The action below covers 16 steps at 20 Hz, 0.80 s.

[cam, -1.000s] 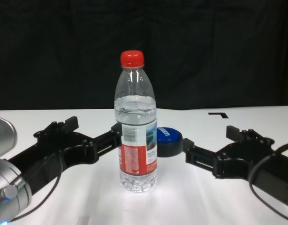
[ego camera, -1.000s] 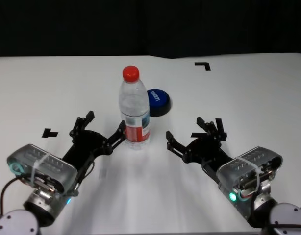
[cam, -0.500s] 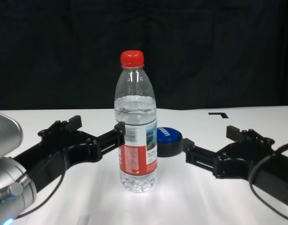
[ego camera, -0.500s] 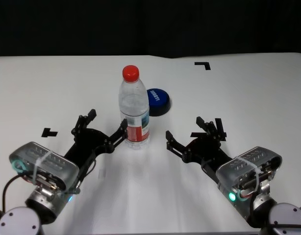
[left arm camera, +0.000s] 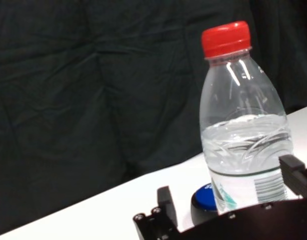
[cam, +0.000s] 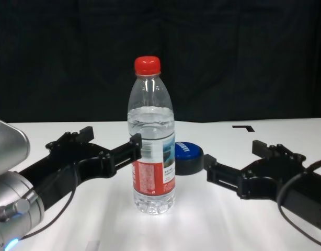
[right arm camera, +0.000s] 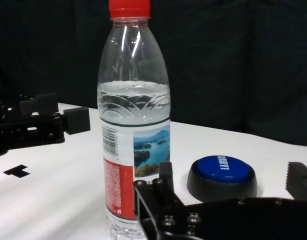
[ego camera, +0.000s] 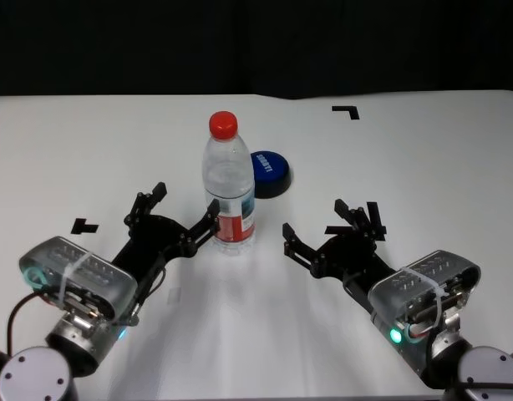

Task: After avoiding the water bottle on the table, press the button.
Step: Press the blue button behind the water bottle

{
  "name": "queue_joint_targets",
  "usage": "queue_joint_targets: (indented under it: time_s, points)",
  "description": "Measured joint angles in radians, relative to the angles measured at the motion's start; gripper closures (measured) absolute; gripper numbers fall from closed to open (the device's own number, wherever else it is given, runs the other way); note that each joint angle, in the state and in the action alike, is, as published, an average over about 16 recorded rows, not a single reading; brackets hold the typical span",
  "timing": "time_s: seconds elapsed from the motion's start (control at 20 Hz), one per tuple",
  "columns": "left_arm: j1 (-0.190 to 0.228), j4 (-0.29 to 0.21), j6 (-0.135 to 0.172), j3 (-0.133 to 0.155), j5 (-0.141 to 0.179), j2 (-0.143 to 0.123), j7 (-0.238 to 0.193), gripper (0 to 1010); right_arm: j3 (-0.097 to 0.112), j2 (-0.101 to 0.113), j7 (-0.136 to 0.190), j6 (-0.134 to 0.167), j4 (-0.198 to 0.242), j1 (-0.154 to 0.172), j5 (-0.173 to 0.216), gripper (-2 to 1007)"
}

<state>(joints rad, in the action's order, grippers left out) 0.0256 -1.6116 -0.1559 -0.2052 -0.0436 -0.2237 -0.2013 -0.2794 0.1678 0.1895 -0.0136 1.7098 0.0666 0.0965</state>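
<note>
- Table [ego camera: 424, 167]: broad, flat, white; black backdrop behind its far edge.
- Water bottle [ego camera: 228, 188]: upright near the table's centre, clear plastic with red cap and red, white and blue label, part filled.
- Button [ego camera: 269, 173]: low black puck with a blue domed top and white lettering, just beside the bottle at its 1 o'clock.
- Corner tape mark [ego camera: 347, 111]: black, towards 1 o'clock from the bottle, near the far edge.
- T-shaped tape mark [ego camera: 84, 225]: black, at the bottle's 8 o'clock, well apart.

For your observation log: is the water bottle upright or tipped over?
Upright: the water bottle stands on its base on the table, red cap on top.
</note>
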Motion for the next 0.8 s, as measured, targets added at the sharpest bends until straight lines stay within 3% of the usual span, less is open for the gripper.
queue_joint_targets:
  time_s: [0.8]
  points:
    - [-0.027, 0.028, -0.005, -0.010, 0.004, 0.005, -0.002, 7, 0.000, 0.000, 0.000, 0.000, 0.000, 0.000, 0.000, 2]
